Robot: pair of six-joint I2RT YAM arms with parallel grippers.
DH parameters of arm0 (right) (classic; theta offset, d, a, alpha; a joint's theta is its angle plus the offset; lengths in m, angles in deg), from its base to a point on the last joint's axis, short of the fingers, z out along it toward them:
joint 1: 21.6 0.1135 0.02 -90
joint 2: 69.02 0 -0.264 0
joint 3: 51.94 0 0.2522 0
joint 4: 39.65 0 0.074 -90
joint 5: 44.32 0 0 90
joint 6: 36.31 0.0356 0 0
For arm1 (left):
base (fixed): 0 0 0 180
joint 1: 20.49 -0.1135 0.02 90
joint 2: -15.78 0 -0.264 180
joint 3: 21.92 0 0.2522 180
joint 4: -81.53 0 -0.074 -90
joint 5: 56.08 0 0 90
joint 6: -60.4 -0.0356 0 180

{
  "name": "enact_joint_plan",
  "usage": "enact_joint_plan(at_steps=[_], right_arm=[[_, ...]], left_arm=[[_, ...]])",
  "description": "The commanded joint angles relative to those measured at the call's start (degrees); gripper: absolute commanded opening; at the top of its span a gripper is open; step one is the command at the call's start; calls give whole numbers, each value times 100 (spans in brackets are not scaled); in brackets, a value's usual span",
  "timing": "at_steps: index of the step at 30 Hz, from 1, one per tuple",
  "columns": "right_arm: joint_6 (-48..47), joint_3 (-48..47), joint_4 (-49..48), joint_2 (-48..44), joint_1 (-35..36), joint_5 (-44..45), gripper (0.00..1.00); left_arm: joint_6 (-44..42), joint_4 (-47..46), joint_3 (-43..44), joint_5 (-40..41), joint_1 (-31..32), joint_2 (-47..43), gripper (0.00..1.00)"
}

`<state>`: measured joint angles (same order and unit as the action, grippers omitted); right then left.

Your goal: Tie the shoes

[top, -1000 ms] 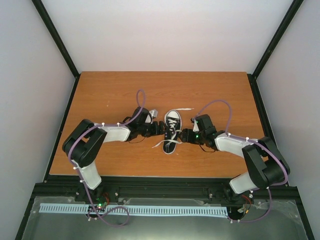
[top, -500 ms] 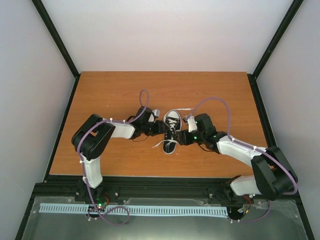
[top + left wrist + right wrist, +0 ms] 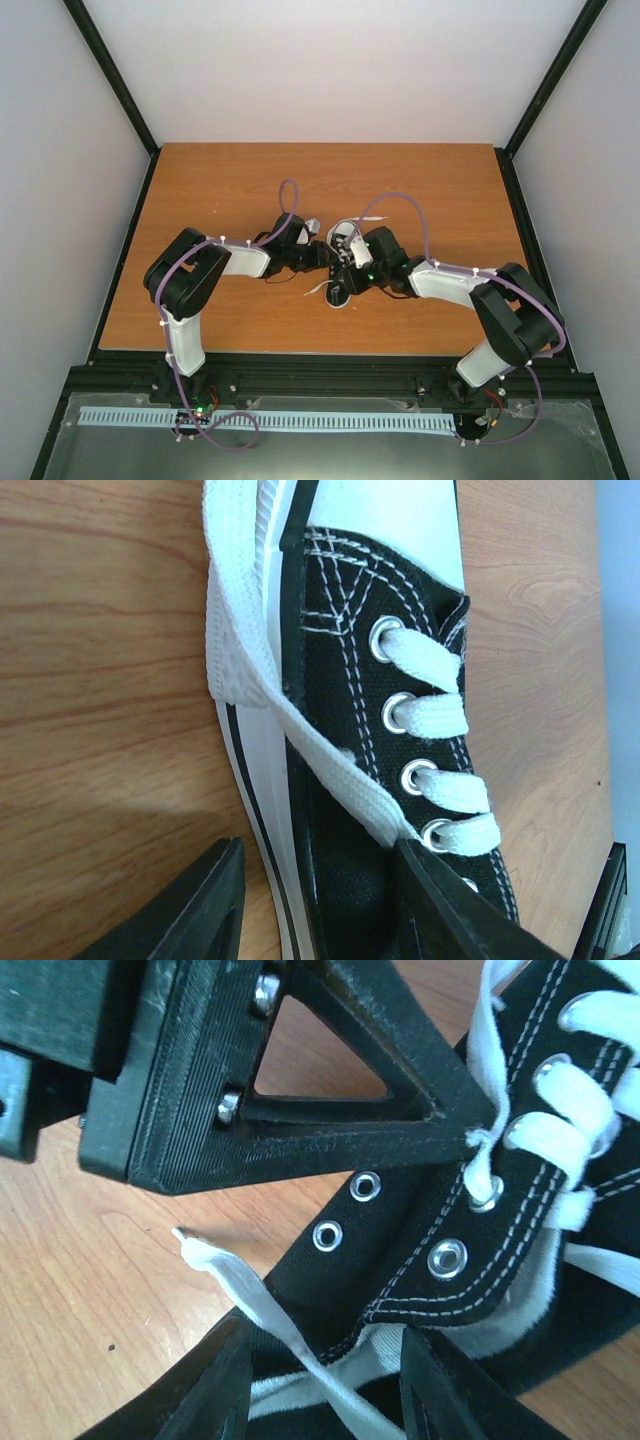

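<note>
The black sneaker (image 3: 338,292) with a white toe cap lies mid-table, largely covered by both grippers. In the left wrist view its black side, white edging (image 3: 245,770) and white laces (image 3: 300,750) fill the frame. My left gripper (image 3: 326,257) (image 3: 320,905) is open, its fingers straddling the shoe's side wall, and the right fingertip (image 3: 440,900) touches a lace at an eyelet. My right gripper (image 3: 350,264) (image 3: 325,1390) is open above the shoe's opening (image 3: 400,1260), with a loose lace end (image 3: 230,1275) running between its fingers. The left gripper's finger (image 3: 330,1070) shows there, at the top eyelets.
The wooden table (image 3: 220,190) has black rails along its edges and pale walls on three sides. A loose lace (image 3: 318,287) trails on the table left of the heel. Purple cables loop over both wrists.
My right gripper has moved left, from beside the shoe to over its opening. My left arm folded in and its gripper barely moved at the shoe's side, then held still.
</note>
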<state>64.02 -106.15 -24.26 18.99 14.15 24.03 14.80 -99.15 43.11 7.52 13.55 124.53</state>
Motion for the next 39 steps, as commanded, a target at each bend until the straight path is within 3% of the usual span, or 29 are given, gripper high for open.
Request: enact_joint_plan(at_steps=[1, 6, 14, 22, 28, 39], right_arm=[[-239, -254, 39, 303, 204, 268, 39], [-190, -171, 131, 310, 293, 724, 19], [95, -3, 404, -388, 292, 1229, 3], [568, -120, 1261, -1397, 284, 2748, 3], [875, -420, 1918, -2246, -160, 3815, 3], [2056, 37, 1831, -2409, -802, 3758, 3]], left_arm=[[-8, 101, 70, 18, 41, 95, 42], [-77, 181, 79, 46, 41, 70, 36], [-259, 232, 122, 11, 41, 102, 22], [-424, 231, 24, 87, 41, -24, 1], [-421, 251, -296, 11, 45, -364, 1], [5, 1212, -1063, 328, 487, -1555, 1]])
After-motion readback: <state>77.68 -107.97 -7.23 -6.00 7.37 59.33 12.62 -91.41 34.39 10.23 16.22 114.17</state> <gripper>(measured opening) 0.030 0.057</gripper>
